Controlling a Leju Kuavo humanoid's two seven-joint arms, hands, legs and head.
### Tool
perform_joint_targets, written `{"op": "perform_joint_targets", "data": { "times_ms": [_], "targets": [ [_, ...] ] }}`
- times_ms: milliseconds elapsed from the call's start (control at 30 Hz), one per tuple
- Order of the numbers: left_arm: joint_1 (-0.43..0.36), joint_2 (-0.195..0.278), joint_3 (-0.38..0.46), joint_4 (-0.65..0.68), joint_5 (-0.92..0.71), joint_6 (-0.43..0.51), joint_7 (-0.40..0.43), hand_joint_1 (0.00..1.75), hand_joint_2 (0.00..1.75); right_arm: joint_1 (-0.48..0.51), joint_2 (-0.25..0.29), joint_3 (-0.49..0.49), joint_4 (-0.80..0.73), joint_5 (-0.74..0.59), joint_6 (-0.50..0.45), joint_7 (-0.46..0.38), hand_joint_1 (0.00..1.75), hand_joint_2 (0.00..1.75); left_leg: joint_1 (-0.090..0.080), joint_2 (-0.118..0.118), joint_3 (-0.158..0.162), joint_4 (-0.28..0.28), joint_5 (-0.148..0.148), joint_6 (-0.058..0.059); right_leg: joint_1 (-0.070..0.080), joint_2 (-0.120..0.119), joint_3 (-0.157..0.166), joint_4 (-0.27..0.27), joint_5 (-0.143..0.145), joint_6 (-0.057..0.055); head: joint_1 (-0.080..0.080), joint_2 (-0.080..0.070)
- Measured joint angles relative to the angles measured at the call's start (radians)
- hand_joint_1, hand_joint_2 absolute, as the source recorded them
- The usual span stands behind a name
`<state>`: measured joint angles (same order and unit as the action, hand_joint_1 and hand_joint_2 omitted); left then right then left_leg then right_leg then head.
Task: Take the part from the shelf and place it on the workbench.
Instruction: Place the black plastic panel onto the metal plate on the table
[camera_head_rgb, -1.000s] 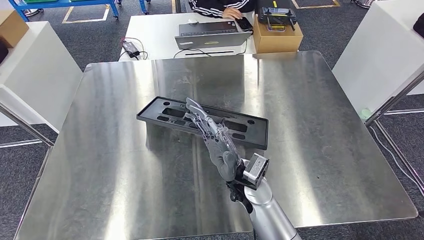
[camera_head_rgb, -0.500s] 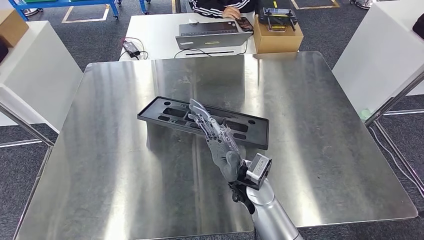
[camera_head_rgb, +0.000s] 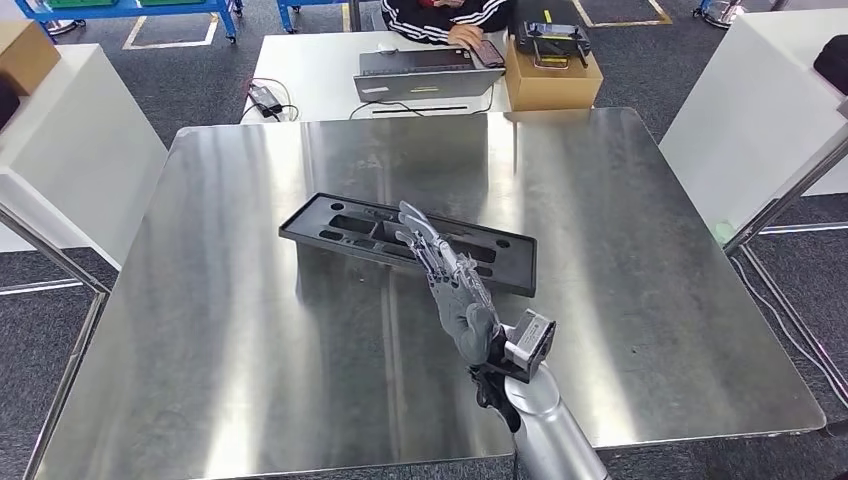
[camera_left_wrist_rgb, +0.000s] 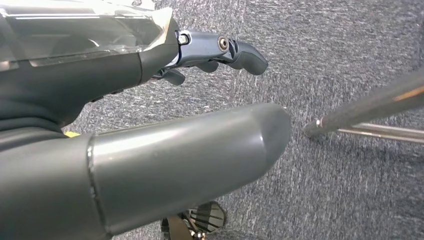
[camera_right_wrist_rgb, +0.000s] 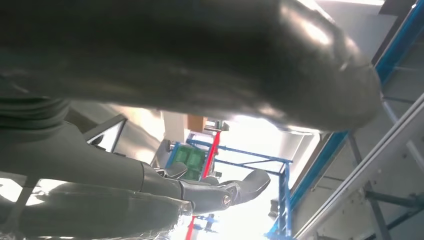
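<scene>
While the silver right arm (camera_head_rgb: 545, 430) rose from the near edge of the steel workbench (camera_head_rgb: 250, 330), the right hand (camera_head_rgb: 455, 290) lay stretched out flat above the tabletop, fingers straight and slightly apart, gripping nothing. Its fingertips (camera_head_rgb: 410, 215) reached over the near rim of the long black plastic part (camera_head_rgb: 350, 228), which lay flat on the workbench near the middle, set at a slight slant (whether the fingertips actually touched it could not be told). The left hand (camera_left_wrist_rgb: 150, 150) hung low over grey carpet (camera_left_wrist_rgb: 350, 50), thumb and dark fingers extended, nothing between them. Beyond the far edge of the workbench stood a white table (camera_head_rgb: 310, 70) carrying an open laptop (camera_head_rgb: 425, 75), a cardboard box (camera_head_rgb: 550, 80) and a black power adapter (camera_head_rgb: 263, 97). A person in a dark striped sleeve (camera_head_rgb: 440, 12) sat at the laptop, one hand resting beside it.
</scene>
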<state>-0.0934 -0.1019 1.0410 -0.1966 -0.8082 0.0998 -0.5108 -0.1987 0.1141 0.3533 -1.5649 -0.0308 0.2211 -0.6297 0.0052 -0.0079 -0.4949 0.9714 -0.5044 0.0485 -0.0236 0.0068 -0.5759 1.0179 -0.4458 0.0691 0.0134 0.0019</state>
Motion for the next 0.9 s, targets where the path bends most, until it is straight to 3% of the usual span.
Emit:
{"op": "perform_joint_targets", "data": {
  "times_ms": [67,133,200,267,300,333,367,400,467,533,633,667,733,800,833,867,900],
  "targets": [
    [-0.001,0.001,0.000,0.000,-0.004,-0.004,0.000,0.00,0.00,0.003,-0.003,-0.004,0.000,0.002,-0.006,-0.002,0.00,0.00,-0.002,-0.002,-0.009,0.010,-0.002,-0.009,0.004,0.003,0.010,-0.016,0.000,-0.012,-0.001,0.000],
    [-0.002,0.001,0.000,0.000,-0.007,-0.010,0.000,0.00,0.00,0.005,-0.006,-0.008,0.000,0.002,-0.013,-0.003,0.00,0.00,0.000,-0.002,-0.015,0.019,-0.008,-0.017,-0.002,0.003,0.001,-0.019,0.001,-0.024,-0.001,0.000],
    [-0.003,0.001,0.000,0.000,-0.008,-0.014,0.000,0.00,0.00,0.006,-0.006,-0.011,0.000,0.002,-0.018,-0.003,0.00,0.00,0.005,0.001,-0.038,0.071,-0.054,-0.027,-0.006,0.001,-0.005,-0.022,0.008,-0.039,-0.002,0.000],
    [-0.004,0.000,0.000,0.000,-0.007,-0.015,0.000,0.00,0.00,0.010,-0.008,-0.016,0.000,0.002,-0.022,-0.003,0.00,0.00,0.008,0.004,-0.090,0.194,-0.130,-0.035,-0.003,-0.002,-0.016,-0.022,0.015,-0.054,-0.003,0.000],
    [-0.004,0.000,0.000,0.000,-0.006,-0.015,0.000,0.00,0.00,0.014,-0.009,-0.018,0.000,0.002,-0.023,-0.003,0.00,0.00,0.008,0.004,-0.115,0.254,-0.158,-0.037,0.000,-0.004,-0.023,-0.022,0.019,-0.058,-0.003,0.000],
    [-0.004,0.000,0.001,0.000,-0.004,-0.016,0.000,0.00,0.00,0.018,-0.010,-0.020,0.000,0.003,-0.025,-0.003,0.00,0.00,0.009,0.004,-0.128,0.290,-0.167,-0.038,0.002,-0.006,-0.029,-0.021,0.023,-0.061,-0.003,0.000],
    [-0.004,0.000,0.001,0.000,-0.002,-0.016,0.001,0.00,0.00,0.021,-0.011,-0.022,0.000,0.003,-0.027,-0.003,0.00,0.00,0.009,0.004,-0.122,0.287,-0.154,-0.037,0.003,-0.007,-0.035,-0.021,0.027,-0.063,-0.003,0.000],
    [-0.004,0.000,0.001,0.000,0.000,-0.016,0.001,0.00,0.00,0.023,-0.011,-0.023,0.000,0.003,-0.028,-0.003,0.00,0.00,0.008,0.004,-0.095,0.247,-0.126,-0.033,0.004,-0.007,-0.039,-0.020,0.032,-0.062,-0.003,0.000],
    [-0.005,0.001,0.002,0.000,0.002,-0.016,0.001,0.00,0.00,0.025,-0.011,-0.025,-0.002,0.003,-0.030,-0.003,0.00,0.00,0.007,0.004,-0.011,0.104,-0.067,-0.024,0.006,-0.007,-0.045,-0.020,0.042,-0.055,-0.003,0.000],
    [-0.007,0.001,0.002,0.000,0.003,-0.016,0.001,0.00,0.00,0.025,-0.011,-0.026,-0.005,0.003,-0.031,-0.003,0.00,0.00,0.000,0.002,0.036,0.017,-0.044,-0.018,0.007,-0.007,-0.048,-0.021,0.053,-0.043,-0.002,0.000],
    [-0.007,0.001,0.002,0.000,0.004,-0.016,0.000,0.00,0.00,0.027,-0.011,-0.027,-0.009,0.004,-0.031,-0.003,0.00,0.00,-0.007,0.003,0.023,0.004,-0.025,-0.005,0.006,-0.009,-0.053,-0.026,0.070,-0.020,-0.002,0.000],
    [-0.008,0.000,0.002,0.000,0.004,-0.016,0.000,0.00,0.00,0.027,-0.012,-0.028,-0.010,0.004,-0.031,-0.003,0.00,0.00,-0.006,0.004,0.016,-0.001,-0.014,0.003,0.008,-0.009,-0.062,-0.018,0.060,-0.018,0.000,0.000],
    [-0.009,0.000,0.002,0.000,0.005,-0.017,0.000,0.00,0.00,0.028,-0.014,-0.029,-0.011,0.003,-0.032,-0.003,0.00,0.00,-0.003,0.009,-0.001,-0.009,0.012,0.017,0.010,-0.008,-0.094,0.057,-0.006,-0.026,0.003,0.000],
    [-0.008,0.000,0.002,-0.001,0.005,-0.017,0.000,0.00,0.00,0.031,-0.017,-0.030,-0.011,0.003,-0.033,-0.003,0.00,0.00,-0.006,0.010,-0.026,-0.007,0.032,0.024,0.010,-0.008,-0.130,0.189,-0.085,-0.032,0.005,0.000],
    [-0.008,0.000,0.002,-0.001,0.005,-0.018,0.000,0.00,0.00,0.033,-0.018,-0.030,-0.011,0.003,-0.033,-0.003,0.00,0.00,-0.008,0.011,-0.039,-0.006,0.041,0.024,0.009,-0.008,-0.135,0.238,-0.105,-0.028,0.005,0.000],
    [-0.008,0.000,0.003,0.000,0.005,-0.019,0.001,0.00,0.00,0.035,-0.020,-0.030,-0.011,0.003,-0.033,-0.003,0.00,0.00,-0.009,0.011,-0.051,-0.004,0.048,0.023,0.010,-0.008,-0.125,0.255,-0.106,-0.020,0.005,0.000],
    [-0.008,-0.001,0.003,0.000,0.005,-0.019,0.001,0.00,0.00,0.036,-0.021,-0.030,-0.011,0.003,-0.033,-0.003,0.00,0.00,-0.010,0.010,-0.062,-0.001,0.054,0.022,0.010,-0.008,-0.094,0.230,-0.094,-0.012,0.005,0.000]
  ]
}}
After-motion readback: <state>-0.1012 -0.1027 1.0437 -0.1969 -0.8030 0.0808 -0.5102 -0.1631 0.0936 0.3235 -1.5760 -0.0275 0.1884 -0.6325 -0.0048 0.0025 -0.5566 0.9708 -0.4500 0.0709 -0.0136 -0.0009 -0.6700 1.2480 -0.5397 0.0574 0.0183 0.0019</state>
